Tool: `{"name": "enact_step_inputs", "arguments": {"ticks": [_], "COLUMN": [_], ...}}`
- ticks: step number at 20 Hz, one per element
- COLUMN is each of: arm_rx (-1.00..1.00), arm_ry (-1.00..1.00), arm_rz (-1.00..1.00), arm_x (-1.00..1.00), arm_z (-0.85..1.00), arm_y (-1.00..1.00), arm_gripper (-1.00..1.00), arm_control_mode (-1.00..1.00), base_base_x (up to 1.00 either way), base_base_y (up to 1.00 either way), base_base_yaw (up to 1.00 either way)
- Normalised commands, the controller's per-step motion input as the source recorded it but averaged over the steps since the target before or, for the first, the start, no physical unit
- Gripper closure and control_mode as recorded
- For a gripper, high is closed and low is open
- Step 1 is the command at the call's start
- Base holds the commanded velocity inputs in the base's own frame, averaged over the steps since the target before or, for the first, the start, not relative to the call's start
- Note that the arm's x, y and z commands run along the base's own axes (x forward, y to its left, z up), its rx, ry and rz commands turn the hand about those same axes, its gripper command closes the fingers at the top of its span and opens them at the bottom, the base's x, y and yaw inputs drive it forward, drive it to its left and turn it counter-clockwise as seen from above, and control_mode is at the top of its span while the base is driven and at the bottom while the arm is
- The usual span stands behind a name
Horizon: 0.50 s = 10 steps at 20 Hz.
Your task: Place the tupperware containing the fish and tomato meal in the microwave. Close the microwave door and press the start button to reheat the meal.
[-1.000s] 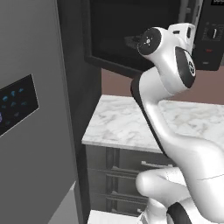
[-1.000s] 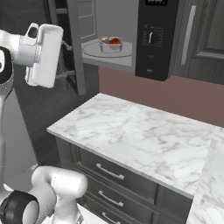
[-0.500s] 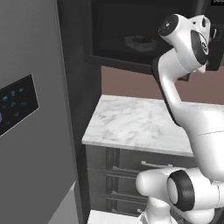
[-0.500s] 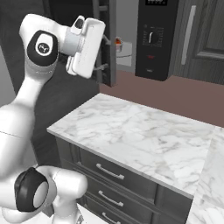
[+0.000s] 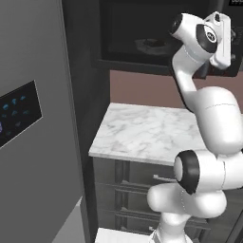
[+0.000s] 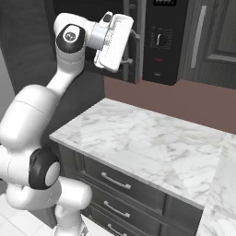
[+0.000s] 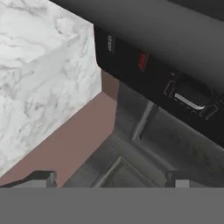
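- The white arm was raised high in front of the boxy dark grey-black microwave, its two-finger gripper up at the level of the appliance.
- The claw stood wide apart with nothing between its two dark tips, which rose far from each other at the bottom of the hand view.
- In the hand view the microwave's black control panel lay ahead, with its knob and a small red mark beside it.
- The dark grey framed microwave door stood partly swung out, just behind the white hand in the right base view.
- In the left base view a small shallow shape, likely the translucent grey-white tupperware, sat inside the dim cavity; its contents were too dark to tell.
- The white marble counter lay below, over dark drawers.
- The tall grey fridge stood at the left.
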Motion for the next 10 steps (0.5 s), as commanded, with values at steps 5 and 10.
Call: {"name": "enact_step_inputs", "arguments": {"ticks": [5, 10], "arm_rx": [-0.18, -0.07], "arm_ry": [0.20, 0.15], "arm_rz": [-0.18, -0.15], "arm_x": [1.00, 1.00], "arm_z": [0.00, 0.02], "arm_y": [-0.01, -0.15], "arm_gripper": [-1.00, -1.00], "arm_control_mode": [-1.00, -1.00], "base_base_x": [0.00, 0.00], "base_base_y": [0.00, 0.00], "base_base_yaw": [0.00, 0.00]}}
